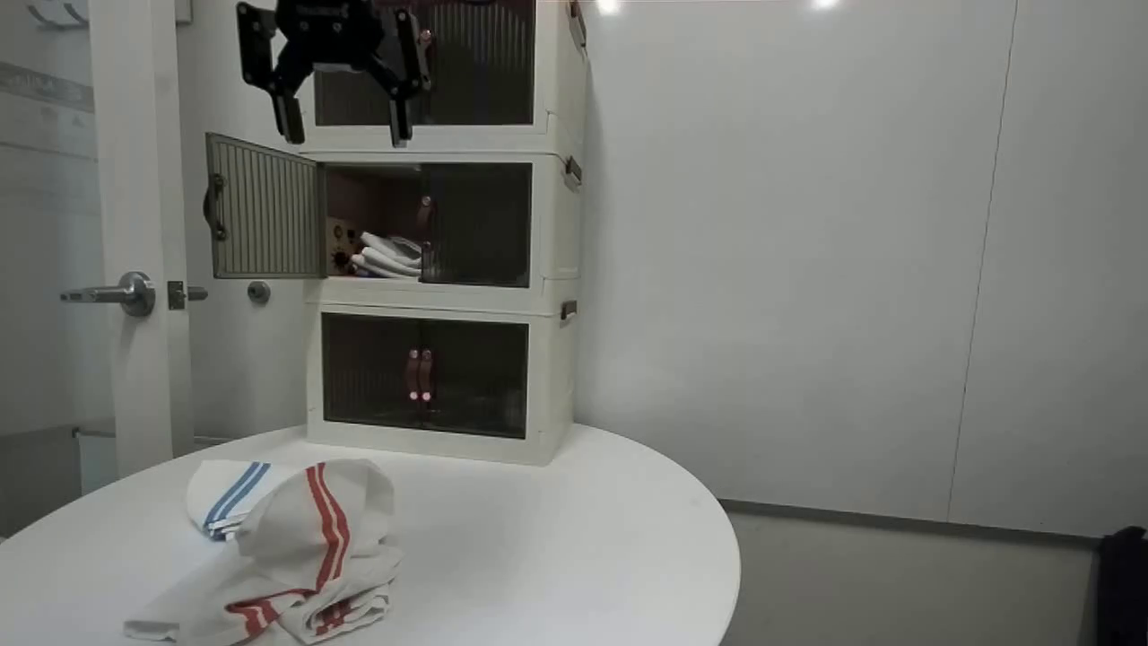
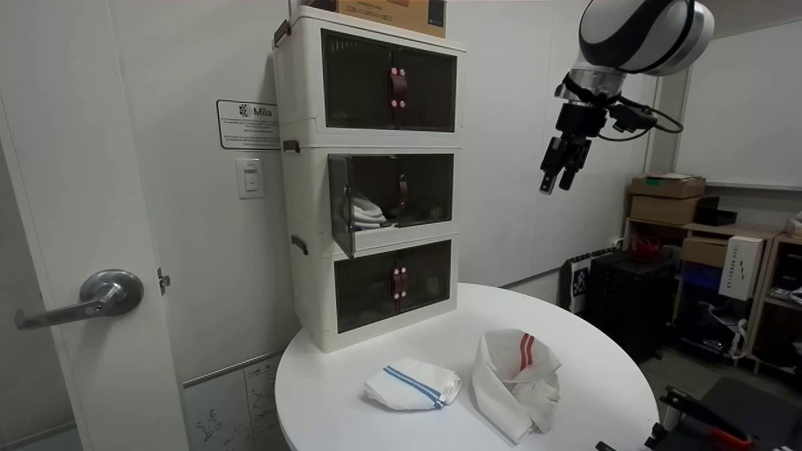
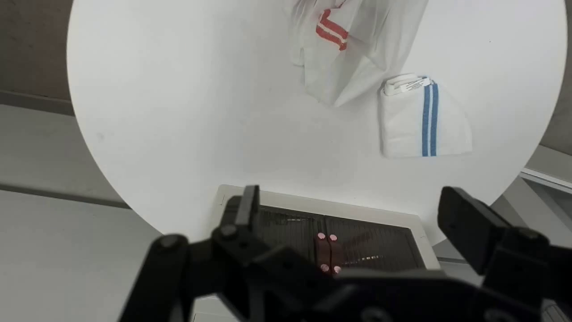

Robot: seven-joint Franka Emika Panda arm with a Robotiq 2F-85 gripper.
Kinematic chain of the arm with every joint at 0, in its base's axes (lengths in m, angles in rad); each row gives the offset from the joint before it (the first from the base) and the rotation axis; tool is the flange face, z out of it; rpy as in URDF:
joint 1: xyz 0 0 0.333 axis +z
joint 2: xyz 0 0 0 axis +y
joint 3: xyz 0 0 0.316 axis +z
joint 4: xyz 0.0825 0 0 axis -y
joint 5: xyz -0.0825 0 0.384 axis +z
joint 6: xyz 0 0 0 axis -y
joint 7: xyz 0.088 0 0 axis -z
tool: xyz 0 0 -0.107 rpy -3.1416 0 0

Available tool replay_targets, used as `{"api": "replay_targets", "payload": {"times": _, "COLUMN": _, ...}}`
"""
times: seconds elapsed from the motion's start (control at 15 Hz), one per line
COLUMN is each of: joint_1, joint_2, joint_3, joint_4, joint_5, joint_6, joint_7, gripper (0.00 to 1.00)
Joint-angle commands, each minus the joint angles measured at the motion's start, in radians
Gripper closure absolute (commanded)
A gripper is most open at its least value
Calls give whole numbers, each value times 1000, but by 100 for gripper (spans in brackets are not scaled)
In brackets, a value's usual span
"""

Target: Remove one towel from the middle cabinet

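The white towel with blue stripes [image 1: 229, 489] lies folded on the round table, also visible in an exterior view [image 2: 410, 383] and in the wrist view [image 3: 426, 123]. The middle cabinet [image 1: 558, 233], also in an exterior view [image 2: 307, 194], has one ribbed door [image 1: 267, 211] swung open and the other shut. White folded cloth [image 1: 390, 258] lies inside behind the opening, partly hidden by the shut door; its stripes do not show. My gripper [image 1: 343, 133] is open and empty in the air, in an exterior view well away from the cabinet [image 2: 556, 185]; its fingers show in the wrist view [image 3: 348, 192].
A crumpled white towel with red stripes [image 1: 314, 547] lies beside the blue-striped one on the white table [image 1: 628, 538]. The bottom box [image 1: 426, 372] and top box [image 2: 388, 81] have shut dark doors. The open door juts out in front of the stack. A cardboard box [image 2: 391, 14] sits on top.
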Motion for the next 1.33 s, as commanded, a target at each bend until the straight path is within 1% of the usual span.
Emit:
{"api": "replay_targets", "payload": {"times": 0.0, "joint_1": 7, "joint_2": 50, "joint_3": -17, "joint_4": 70, "joint_5": 17, "joint_6": 44, "joint_7": -50, "gripper": 0}}
{"api": "replay_targets", "payload": {"times": 0.27, "joint_1": 69, "joint_2": 161, "joint_3": -69, "joint_4": 222, "joint_5": 85, "joint_6": 116, "joint_7": -199, "gripper": 0}}
{"api": "replay_targets", "payload": {"times": 0.4, "joint_1": 98, "joint_2": 240, "joint_3": -77, "joint_4": 315, "joint_5": 135, "joint_6": 127, "joint_7": -255, "gripper": 0}}
{"api": "replay_targets", "payload": {"times": 0.53, "joint_1": 126, "joint_2": 323, "joint_3": -67, "joint_4": 400, "joint_5": 206, "joint_6": 118, "joint_7": -315, "gripper": 0}}
{"api": "replay_targets", "payload": {"times": 0.73, "joint_1": 139, "joint_2": 476, "joint_3": -6, "joint_4": 539, "joint_5": 299, "joint_6": 100, "joint_7": -354, "gripper": 0}}
{"api": "replay_targets", "payload": {"times": 0.87, "joint_1": 122, "joint_2": 576, "joint_3": 52, "joint_4": 647, "joint_5": 319, "joint_6": 75, "joint_7": -350, "gripper": 0}}
{"api": "replay_targets", "payload": {"times": 1.07, "joint_1": 92, "joint_2": 720, "joint_3": 144, "joint_4": 807, "joint_5": 274, "joint_6": 59, "joint_7": -321, "gripper": 0}}
{"api": "replay_targets", "payload": {"times": 1.27, "joint_1": 79, "joint_2": 856, "joint_3": 206, "joint_4": 964, "joint_5": 199, "joint_6": 74, "joint_7": -244, "gripper": 0}}
